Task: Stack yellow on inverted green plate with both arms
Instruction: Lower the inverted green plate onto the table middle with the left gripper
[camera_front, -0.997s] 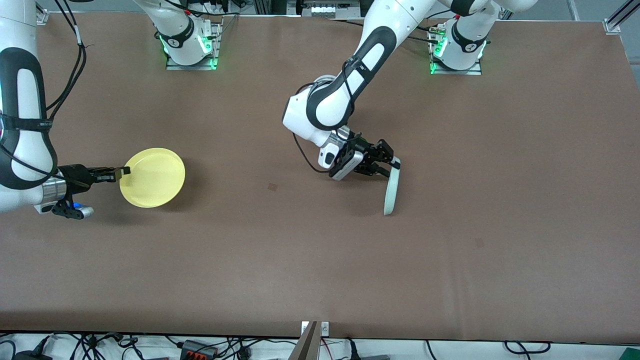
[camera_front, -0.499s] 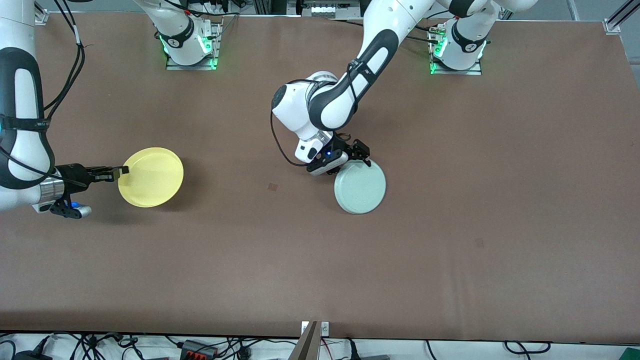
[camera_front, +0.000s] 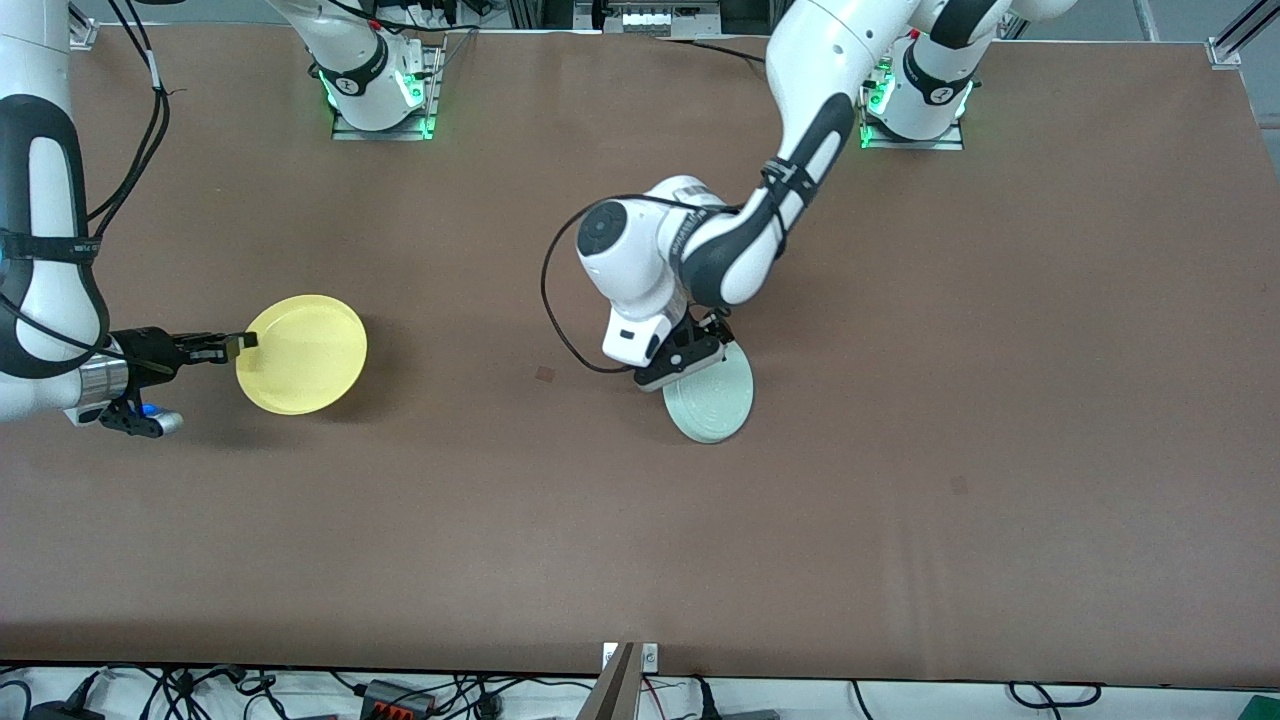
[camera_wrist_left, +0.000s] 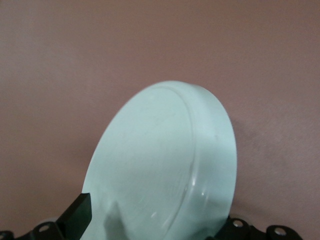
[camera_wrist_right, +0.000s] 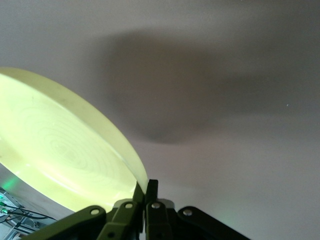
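The pale mint-green plate (camera_front: 712, 398) is near the table's middle, tilted with its underside turned up. My left gripper (camera_front: 700, 352) is open around its rim. In the left wrist view the green plate (camera_wrist_left: 165, 165) shows between the jaws. The bright yellow plate (camera_front: 302, 353) is toward the right arm's end of the table, held well above the table. My right gripper (camera_front: 243, 343) is shut on its rim. In the right wrist view the yellow plate (camera_wrist_right: 65, 155) shows from below, its edge pinched between the fingers (camera_wrist_right: 150, 192).
The brown table (camera_front: 1000, 400) is bare apart from a small dark mark (camera_front: 545, 374) between the two plates. Both arm bases stand along the edge farthest from the front camera.
My left gripper has turned the green plate from standing on edge to underside up, and its wrist has turned partway. The right gripper and yellow plate have barely moved.
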